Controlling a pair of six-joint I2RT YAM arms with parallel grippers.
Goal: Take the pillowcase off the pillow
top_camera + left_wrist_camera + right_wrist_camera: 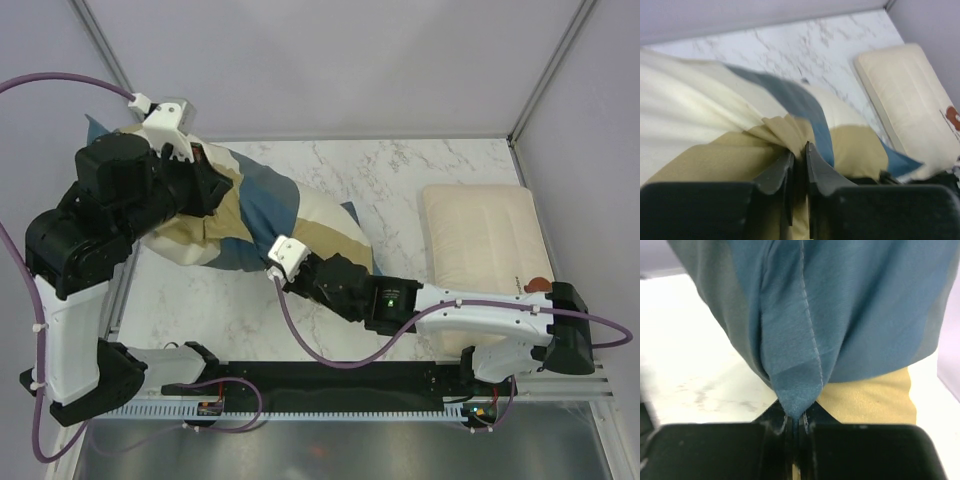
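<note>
Pillowcase [300,215], left of centre: soft, light, limp fabric, we judge. Left hand [799,150] pinches a tan fold; right hand [796,421] pinches the blue seamed corner, our preferred hold.

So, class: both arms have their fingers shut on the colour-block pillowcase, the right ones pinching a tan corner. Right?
Not quite. The right wrist view shows the right fingers pinching a steel-blue corner of the pillowcase, not a tan one. The left fingers are shut on it too, as stated.
</note>
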